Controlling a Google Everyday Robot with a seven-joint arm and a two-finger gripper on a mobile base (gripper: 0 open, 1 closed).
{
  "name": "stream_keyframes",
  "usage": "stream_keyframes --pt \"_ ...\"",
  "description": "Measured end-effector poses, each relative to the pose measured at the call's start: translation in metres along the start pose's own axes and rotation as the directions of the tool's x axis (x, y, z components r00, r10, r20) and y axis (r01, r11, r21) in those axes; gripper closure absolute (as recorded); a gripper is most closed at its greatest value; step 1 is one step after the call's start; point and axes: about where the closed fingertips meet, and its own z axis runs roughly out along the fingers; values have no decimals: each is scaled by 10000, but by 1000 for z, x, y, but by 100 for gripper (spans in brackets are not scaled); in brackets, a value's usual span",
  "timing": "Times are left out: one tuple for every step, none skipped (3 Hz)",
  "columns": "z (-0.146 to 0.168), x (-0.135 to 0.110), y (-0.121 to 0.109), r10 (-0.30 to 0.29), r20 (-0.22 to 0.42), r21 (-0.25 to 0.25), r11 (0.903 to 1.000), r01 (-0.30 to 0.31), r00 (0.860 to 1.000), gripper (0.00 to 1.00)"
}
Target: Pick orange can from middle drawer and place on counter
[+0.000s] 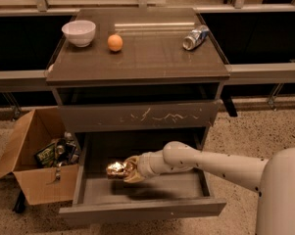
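The orange can (pixel 115 170), shiny copper with gold patches, is held in my gripper (pixel 126 170) just above the grey floor of the open middle drawer (pixel 147 192), at its left side. My white arm reaches in from the lower right. The gripper is shut on the can. The counter (pixel 152 58) is the glossy dark top of the cabinet, above the drawer front with white scratch marks (pixel 157 116).
On the counter stand a white bowl (pixel 79 32) at back left, an orange fruit (pixel 115 42) beside it, and a silver-and-blue can (pixel 195 37) lying at back right. An open cardboard box (pixel 36 165) with clutter sits on the floor left of the drawer.
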Motion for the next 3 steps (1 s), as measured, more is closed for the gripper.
stream_keyframes --pt "-5 -9 1 -164 105 9 9999 164 9998 100" --pt "-46 -43 11 -736 215 39 9973 735 9971 100" --pt "-100 -87 20 -1409 226 -252 9896 1414 9898 100"
